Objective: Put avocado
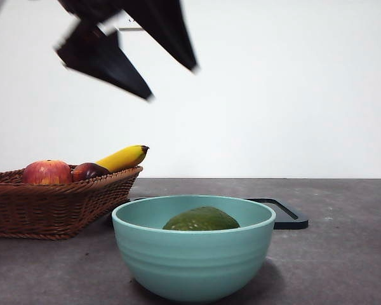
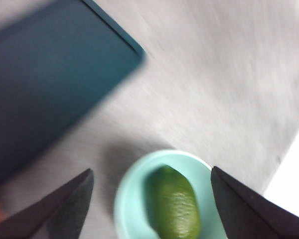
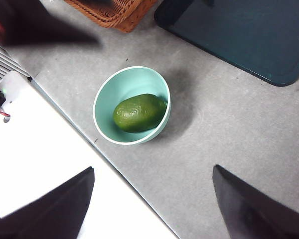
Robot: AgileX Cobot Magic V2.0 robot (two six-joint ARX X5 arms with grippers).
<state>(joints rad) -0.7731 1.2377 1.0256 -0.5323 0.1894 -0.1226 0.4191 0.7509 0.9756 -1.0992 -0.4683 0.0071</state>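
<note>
The avocado [image 1: 201, 220] lies inside the mint-green bowl [image 1: 193, 257] at the near edge of the table. The left gripper [image 2: 150, 199] hangs above it, jaws spread wide and empty. The right gripper [image 3: 152, 199], jaws likewise apart, waits higher up; a wicker basket [image 1: 51, 206] with an apple [image 1: 47, 172], plum [image 1: 89, 170] and banana [image 1: 124, 157] stands to the left.
</note>
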